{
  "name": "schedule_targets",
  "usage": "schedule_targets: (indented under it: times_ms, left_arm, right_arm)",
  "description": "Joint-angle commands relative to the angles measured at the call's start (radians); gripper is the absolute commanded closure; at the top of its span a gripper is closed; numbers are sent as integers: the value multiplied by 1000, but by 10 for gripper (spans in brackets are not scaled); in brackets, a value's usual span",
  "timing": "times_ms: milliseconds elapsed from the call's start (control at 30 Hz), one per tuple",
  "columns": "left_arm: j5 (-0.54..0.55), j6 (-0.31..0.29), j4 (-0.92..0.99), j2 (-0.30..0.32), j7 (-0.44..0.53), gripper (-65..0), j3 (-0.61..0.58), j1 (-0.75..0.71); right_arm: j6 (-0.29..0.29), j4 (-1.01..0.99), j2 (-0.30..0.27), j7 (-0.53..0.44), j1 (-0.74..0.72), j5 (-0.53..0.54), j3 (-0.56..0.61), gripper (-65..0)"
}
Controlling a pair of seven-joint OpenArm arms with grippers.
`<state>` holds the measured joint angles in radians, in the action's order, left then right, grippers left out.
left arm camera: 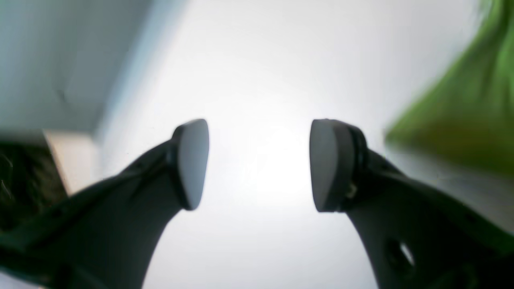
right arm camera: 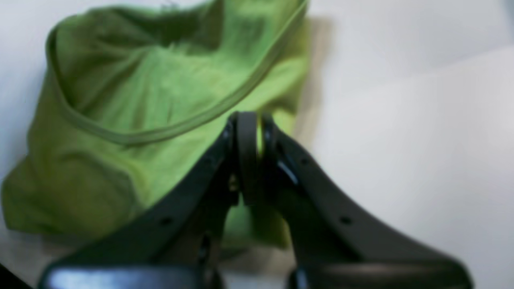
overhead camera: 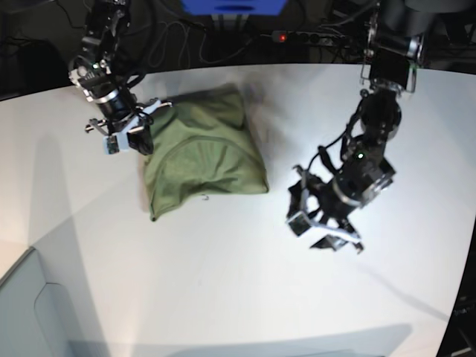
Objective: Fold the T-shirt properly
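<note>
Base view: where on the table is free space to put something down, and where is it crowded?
Bare white table lies in front of the T-shirt, to the near edge, and between the shirt and the open left gripper. It is crowded at the shirt's far left corner, where the right gripper pinches the cloth, and around the left arm.

T-shirt: soft matt green cloth, wrinkled, ribbed neckband. Table: smooth white, slight sheen. Left gripper: matt black plastic, smooth grey pads. Right gripper: black plastic, faint gloss. Cables: black, glossy.
</note>
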<state>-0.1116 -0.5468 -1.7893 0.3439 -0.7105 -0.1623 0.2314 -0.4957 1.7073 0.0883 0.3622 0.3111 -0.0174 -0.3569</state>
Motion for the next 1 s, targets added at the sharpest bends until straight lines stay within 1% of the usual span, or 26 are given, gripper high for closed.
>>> schedule_targets:
  times_ms: [0,67,167,267,333,533,700,800,867,967]
  left_arm:
    - [2,11,-27,2,16,-378,79,-19]
    - [10,11,-28,-3,25,-378,221,-96]
    - [11,11,-27,-7,25,-378,382,-177]
    - [11,11,-24,-9,25,-378,499,-247]
    - [13,11,-20,-10,25,-378,553,-290]
    - [13,3,-28,-44,16,-377,648,-375]
    - [13,3,-33,-73,16,-376,682,-438]
    - [13,3,-33,-78,16,-376,682,-476]
    - [13,3,-33,-79,16,-376,682,-496]
    - [13,3,-36,-79,16,-376,682,-530]
  right_arm:
    - [-1,-5,-5,-18,4,10,-9,0]
    - [-1,-20,-18,-18,13,10,-11,0]
    - [-1,-20,-26,-30,47,14,-4,0]
    - [-1,-25,-28,-101,70,10,-3,0]
    - [-1,-28,-28,-107,73,9,-3,0]
    - [-1,-29,-18,-114,121,9,-1,0]
    - [-1,-26,-23,-116,159,12,49,0]
    - [-1,-26,-23,-121,164,15,49,0]
    - [-1,-22,-23,-156,165,15,46,0]
    - [-1,-19,-25,-249,185,15,46,0]
